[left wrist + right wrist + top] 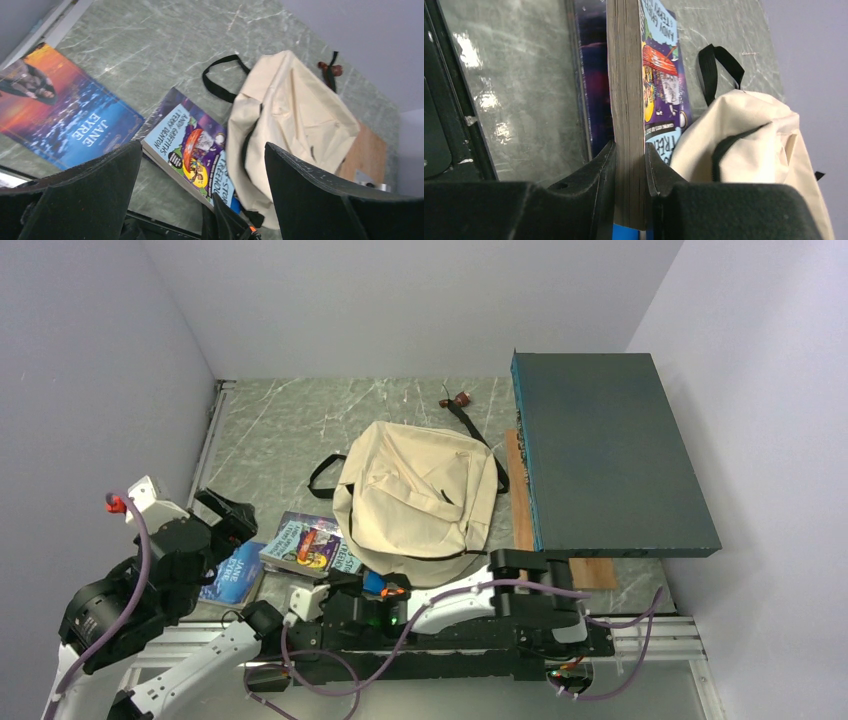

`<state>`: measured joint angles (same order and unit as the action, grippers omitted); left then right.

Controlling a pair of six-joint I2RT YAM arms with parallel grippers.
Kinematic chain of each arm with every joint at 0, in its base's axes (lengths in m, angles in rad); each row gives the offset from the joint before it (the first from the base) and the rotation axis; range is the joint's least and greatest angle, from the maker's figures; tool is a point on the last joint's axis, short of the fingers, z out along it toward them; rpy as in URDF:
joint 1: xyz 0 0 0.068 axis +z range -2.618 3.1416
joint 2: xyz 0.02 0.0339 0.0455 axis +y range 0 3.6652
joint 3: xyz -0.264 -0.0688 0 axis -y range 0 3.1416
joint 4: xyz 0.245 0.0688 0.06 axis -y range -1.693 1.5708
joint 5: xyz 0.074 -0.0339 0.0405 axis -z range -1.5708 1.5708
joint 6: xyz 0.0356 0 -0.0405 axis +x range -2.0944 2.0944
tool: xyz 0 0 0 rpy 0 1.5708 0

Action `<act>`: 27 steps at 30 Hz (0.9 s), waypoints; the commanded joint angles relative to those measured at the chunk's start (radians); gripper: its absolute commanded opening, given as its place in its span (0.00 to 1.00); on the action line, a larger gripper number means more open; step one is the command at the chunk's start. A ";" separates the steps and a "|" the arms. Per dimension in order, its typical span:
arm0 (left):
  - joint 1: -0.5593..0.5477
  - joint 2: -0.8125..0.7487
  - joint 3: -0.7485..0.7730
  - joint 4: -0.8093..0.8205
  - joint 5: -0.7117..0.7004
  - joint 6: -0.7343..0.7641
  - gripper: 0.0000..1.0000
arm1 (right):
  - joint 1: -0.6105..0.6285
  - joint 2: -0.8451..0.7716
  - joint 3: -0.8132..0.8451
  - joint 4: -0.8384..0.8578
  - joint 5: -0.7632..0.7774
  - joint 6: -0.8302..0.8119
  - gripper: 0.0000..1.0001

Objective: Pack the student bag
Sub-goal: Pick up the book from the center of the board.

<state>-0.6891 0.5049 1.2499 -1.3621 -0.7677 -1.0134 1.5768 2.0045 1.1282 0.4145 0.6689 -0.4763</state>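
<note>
From above, the left arm is folded up at the near-left corner of the tabletop. Its left gripper is raised over the Jane Eyre book, which lies flat by the near edge. The right arm lies low along the near edge, stretched towards the left. Its right gripper is at the near corner of a colourful paperback. The student bag lies slack in the middle of the tabletop, touching the paperback on its left. Its inside is hidden. A teal box sits at the right edge over a wooden board.

In the left wrist view, both black fingers stand wide apart with nothing between them. Below them are the Jane Eyre book, the paperback and the cream bag with its black loop.

In the right wrist view, the right gripper is closed on the paperback's page block, one finger pressed on each face. The book is seen edge-on. A dark purple cover runs just beside it; I cannot tell whether that is a second book. The bag bulges against the paperback's printed cover.
</note>
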 commanded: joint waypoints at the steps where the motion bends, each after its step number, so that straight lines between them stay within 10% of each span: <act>1: 0.002 0.028 0.059 0.083 0.045 0.058 0.99 | -0.042 -0.182 -0.009 -0.039 -0.069 0.212 0.00; 11: 0.002 0.038 0.005 0.087 0.213 -0.057 1.00 | -0.200 -0.354 0.036 -0.191 -0.277 0.650 0.00; 27: 0.002 -0.056 -0.081 0.568 0.523 0.653 1.00 | -0.466 -0.604 0.200 -0.535 -0.315 1.395 0.00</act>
<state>-0.6891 0.3943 1.1881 -0.9833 -0.4438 -0.6636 1.1648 1.4975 1.2449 -0.1234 0.3012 0.6849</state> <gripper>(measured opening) 0.996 0.227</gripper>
